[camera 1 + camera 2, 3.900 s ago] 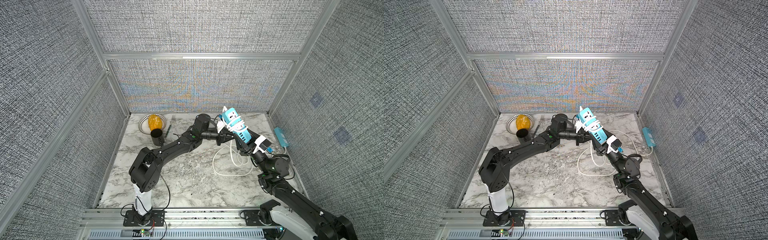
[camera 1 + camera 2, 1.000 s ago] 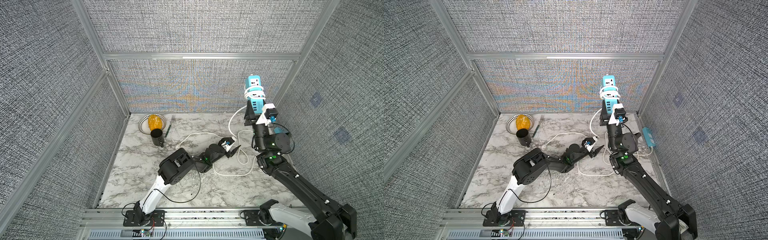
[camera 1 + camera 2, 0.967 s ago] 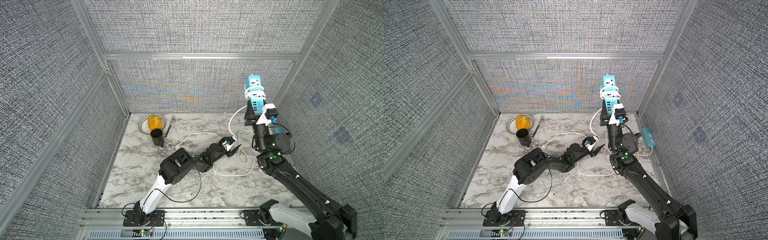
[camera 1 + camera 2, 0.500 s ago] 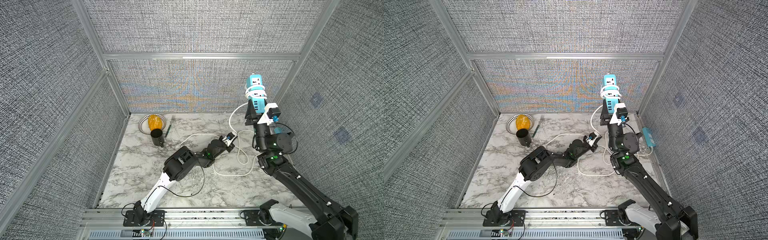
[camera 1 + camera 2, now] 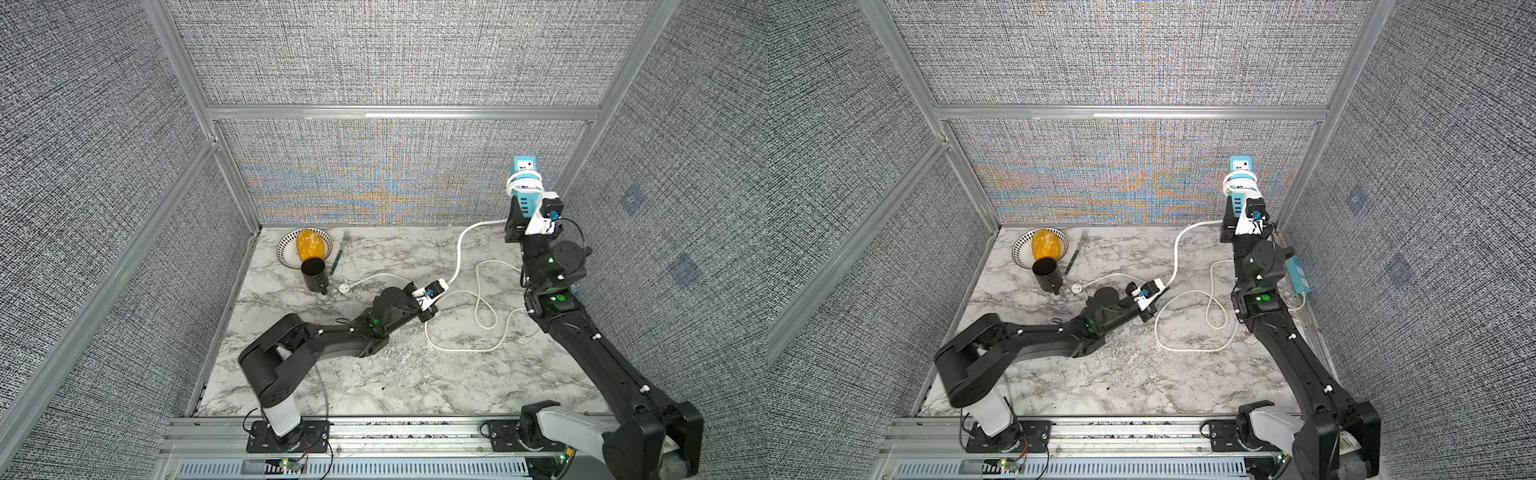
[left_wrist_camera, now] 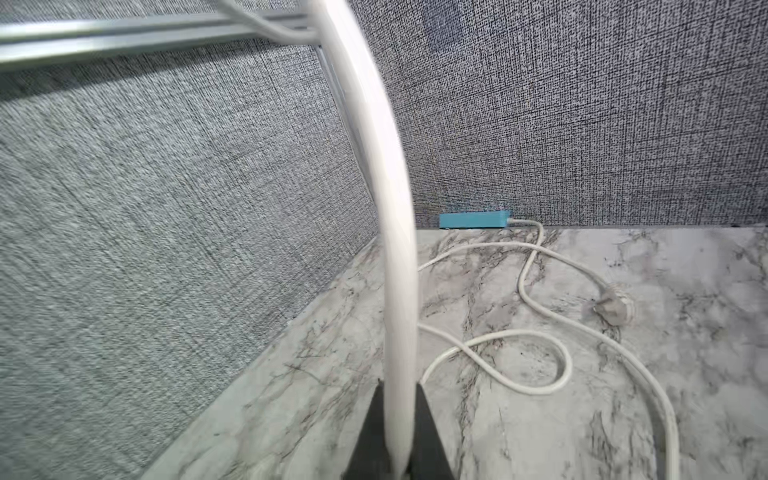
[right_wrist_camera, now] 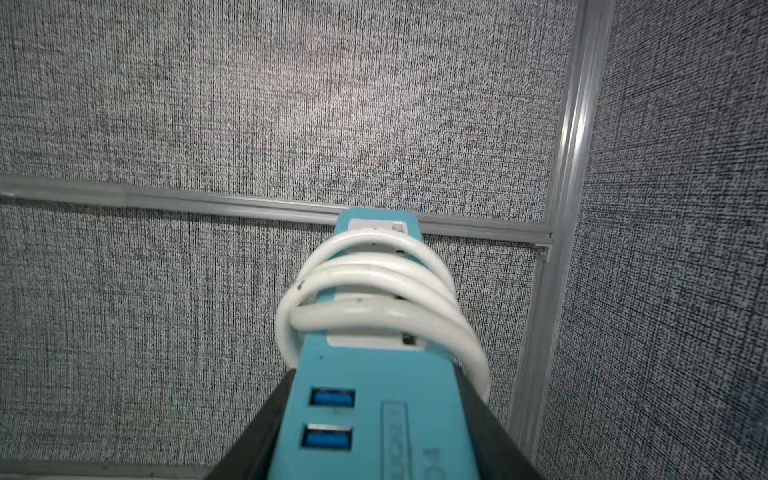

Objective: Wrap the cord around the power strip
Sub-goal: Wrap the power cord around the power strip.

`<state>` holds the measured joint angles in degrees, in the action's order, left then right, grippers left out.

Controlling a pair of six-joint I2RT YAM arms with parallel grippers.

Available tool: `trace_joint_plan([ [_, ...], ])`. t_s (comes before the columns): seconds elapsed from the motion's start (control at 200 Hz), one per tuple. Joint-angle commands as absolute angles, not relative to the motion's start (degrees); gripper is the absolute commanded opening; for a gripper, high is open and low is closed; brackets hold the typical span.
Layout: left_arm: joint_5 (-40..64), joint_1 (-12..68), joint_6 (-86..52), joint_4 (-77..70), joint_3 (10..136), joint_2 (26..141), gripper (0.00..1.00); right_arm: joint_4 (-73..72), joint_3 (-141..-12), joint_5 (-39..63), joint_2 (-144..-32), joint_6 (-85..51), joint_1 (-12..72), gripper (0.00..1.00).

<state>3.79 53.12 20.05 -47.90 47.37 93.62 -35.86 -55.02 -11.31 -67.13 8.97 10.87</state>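
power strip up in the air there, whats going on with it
The right gripper holds the blue power strip upright near the back corner, with a few turns of white cord around its upper half. The left gripper is shut on the cord lower down, above the table, where more cord lies in loose loops. The wrapping looks unfinished.

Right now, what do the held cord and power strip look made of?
The cord: probably flexible plastic or rubber sheath, glossy white; it shines and bends in smooth loops. The power strip: looks like hard moulded plastic, matte teal, with crisp edges.
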Motion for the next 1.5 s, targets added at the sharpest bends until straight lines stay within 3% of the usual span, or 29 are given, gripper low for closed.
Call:
trace_joint_plan([
  [0.0, -2.7, 53.1, 28.7, -32.4, 47.1, 85.5, 0.0, -35.6, -54.6, -7.4, -66.9, 8.7, 9.5, 0.0],
  [0.2, -7.6, 51.9, 35.3, -21.6, 47.7, 75.2, 0.0, -30.6, -52.3, -0.1, -65.6, 6.6, 7.0, 0.0],
  [0.621, 2.9, 51.2, 45.6, 0.9, 62.3, 66.2, 0.0, -20.5, -47.9, 7.6, -69.9, 11.1, 4.7, 0.0],
  [0.921, 3.6, 48.8, 53.8, 10.3, 78.4, 71.7, 0.0, -9.6, -49.1, 21.5, -73.9, 19.8, 7.8, 0.0],
  [1.141, 7.5, 44.3, 55.4, 15.1, 90.5, 78.5, 0.0, -10.0, -42.2, 27.8, -68.7, 22.6, 10.9, 0.0],
  [1.496, 15.5, 39.0, 51.7, 16.5, 104.2, 89.8, 0.0, -15.0, -30.7, 49.2, -58.7, 23.2, 16.1, 0.0],
])
